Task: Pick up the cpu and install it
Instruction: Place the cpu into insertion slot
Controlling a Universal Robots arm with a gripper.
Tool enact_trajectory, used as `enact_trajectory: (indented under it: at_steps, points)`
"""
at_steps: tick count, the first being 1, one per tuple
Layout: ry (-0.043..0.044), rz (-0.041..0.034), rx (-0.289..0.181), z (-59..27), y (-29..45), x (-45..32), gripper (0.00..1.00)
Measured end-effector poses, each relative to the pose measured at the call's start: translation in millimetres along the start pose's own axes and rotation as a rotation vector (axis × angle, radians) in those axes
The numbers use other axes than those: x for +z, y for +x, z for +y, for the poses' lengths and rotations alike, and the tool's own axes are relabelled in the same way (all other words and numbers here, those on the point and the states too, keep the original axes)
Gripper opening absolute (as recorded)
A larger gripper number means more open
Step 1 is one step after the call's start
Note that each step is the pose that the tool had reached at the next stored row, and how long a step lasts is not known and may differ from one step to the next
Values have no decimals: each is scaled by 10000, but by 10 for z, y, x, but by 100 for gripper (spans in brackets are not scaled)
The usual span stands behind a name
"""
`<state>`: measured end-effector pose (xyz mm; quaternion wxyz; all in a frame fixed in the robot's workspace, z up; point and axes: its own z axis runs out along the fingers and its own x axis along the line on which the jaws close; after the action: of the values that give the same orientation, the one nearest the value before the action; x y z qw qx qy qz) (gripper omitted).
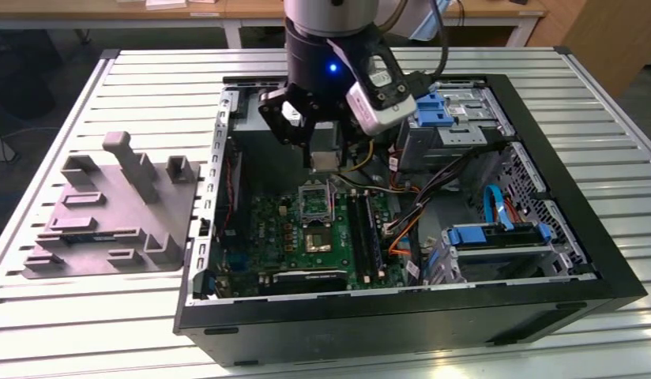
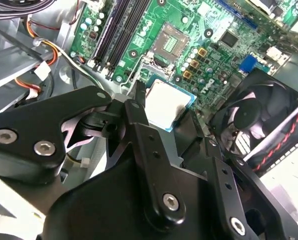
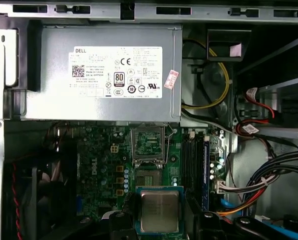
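My gripper [image 1: 323, 160] hangs inside the open computer case [image 1: 578, 260], shut on the cpu [image 1: 325, 162], a small flat square chip with a pale silver top. Both wrist views show the cpu [image 2: 166, 102] [image 3: 159, 211] clamped by its edges between the black fingers [image 2: 139, 107]. It is held level, a short way above the green motherboard [image 1: 294, 237]. The black socket with its metal frame [image 3: 148, 142] [image 2: 171, 42] lies open on the board, just beyond the chip and below it. The chip is not touching the board.
The silver power supply [image 3: 104, 70] sits past the socket at the case wall. A black fan [image 2: 268, 120] with red wires, memory slots [image 3: 196, 160], bundled cables [image 1: 442, 181] and blue drive bays [image 1: 494, 237] crowd the case. The grey moulded tray [image 1: 104, 213] lies on the slatted table.
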<state>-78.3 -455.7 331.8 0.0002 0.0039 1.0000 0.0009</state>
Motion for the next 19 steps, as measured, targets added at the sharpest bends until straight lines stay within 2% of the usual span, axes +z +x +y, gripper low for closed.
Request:
enact_trajectory:
  at_steps: [10, 19]
  points:
    - [0, 7, -8, -9, 5, 179, 47]
    - [0, 7, -8, -9, 5, 190, 47]
